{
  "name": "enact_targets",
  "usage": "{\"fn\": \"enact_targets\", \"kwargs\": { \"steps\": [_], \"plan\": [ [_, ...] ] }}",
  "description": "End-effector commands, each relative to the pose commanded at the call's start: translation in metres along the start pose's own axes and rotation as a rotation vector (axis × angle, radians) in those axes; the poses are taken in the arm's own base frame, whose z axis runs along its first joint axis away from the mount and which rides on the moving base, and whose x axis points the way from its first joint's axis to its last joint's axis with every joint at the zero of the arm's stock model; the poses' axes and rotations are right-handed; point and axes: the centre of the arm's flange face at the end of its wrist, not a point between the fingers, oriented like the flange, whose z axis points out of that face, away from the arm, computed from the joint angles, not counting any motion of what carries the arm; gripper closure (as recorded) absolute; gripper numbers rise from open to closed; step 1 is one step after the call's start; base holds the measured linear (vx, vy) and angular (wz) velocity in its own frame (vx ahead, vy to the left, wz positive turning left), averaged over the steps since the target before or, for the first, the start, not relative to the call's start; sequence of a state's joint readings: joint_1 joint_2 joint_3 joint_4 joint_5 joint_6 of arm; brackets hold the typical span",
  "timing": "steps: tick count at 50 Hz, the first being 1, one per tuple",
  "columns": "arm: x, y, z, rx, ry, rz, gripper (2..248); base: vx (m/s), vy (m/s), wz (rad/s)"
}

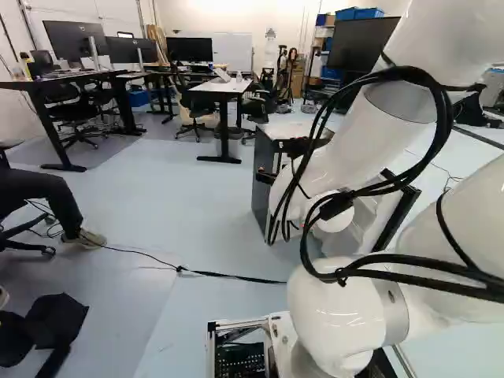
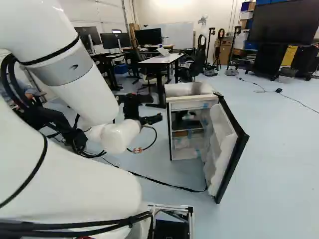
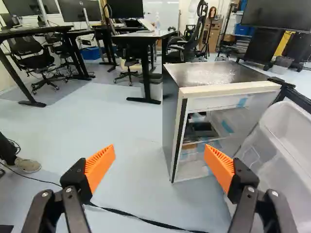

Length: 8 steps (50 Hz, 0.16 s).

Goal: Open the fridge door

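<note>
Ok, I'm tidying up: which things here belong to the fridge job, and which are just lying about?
Job:
- fridge
- its door, standing open
- end effector, open

Lying about:
- black floor cable
- white-topped table
- monitors
- office chairs

The gripper (image 2: 155, 109) is held out by the white arm (image 2: 88, 89), its jaws parted, side by side. To the right of the jaws, with a gap seen between, the fridge (image 2: 191, 90) is placed upright. Its door (image 2: 228, 149) is swung open, the pale inner side turned towards the jaws, and shelves (image 2: 188, 133) are exposed inside the body. Beyond the jaws a white-topped table (image 2: 168, 59) and a monitor (image 2: 148, 36) can be seen. Below them, a black strap (image 2: 167, 183) is laid across the floor (image 2: 269, 199).
</note>
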State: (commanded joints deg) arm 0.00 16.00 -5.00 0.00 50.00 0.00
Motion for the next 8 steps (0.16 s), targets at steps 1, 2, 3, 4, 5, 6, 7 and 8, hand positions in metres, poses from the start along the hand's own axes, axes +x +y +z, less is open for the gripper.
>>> {"fn": "enact_targets", "kwargs": {
  "steps": [1,2,3,4,5,6,7,8],
  "plan": [
    [0.0000,0.0000,0.0000,0.000,0.000,0.000,3,0.000,0.000,0.000],
    [0.0000,0.0000,0.0000,0.000,0.000,0.000,3,0.000,0.000,0.000],
    [0.0000,0.0000,0.0000,0.000,0.000,0.000,3,0.000,0.000,0.000],
    [0.0000,0.0000,0.0000,0.000,0.000,0.000,3,0.000,0.000,0.000],
    [0.0000,0.0000,0.0000,0.000,0.000,0.000,3,0.000,0.000,0.000],
    [0.0000,0.0000,0.0000,0.000,0.000,0.000,3,0.000,0.000,0.000],
    [0.0000,0.0000,0.0000,0.000,0.000,0.000,3,0.000,0.000,0.000],
    [0.0000,0.0000,0.0000,0.000,0.000,0.000,3,0.000,0.000,0.000]
  ]
}}
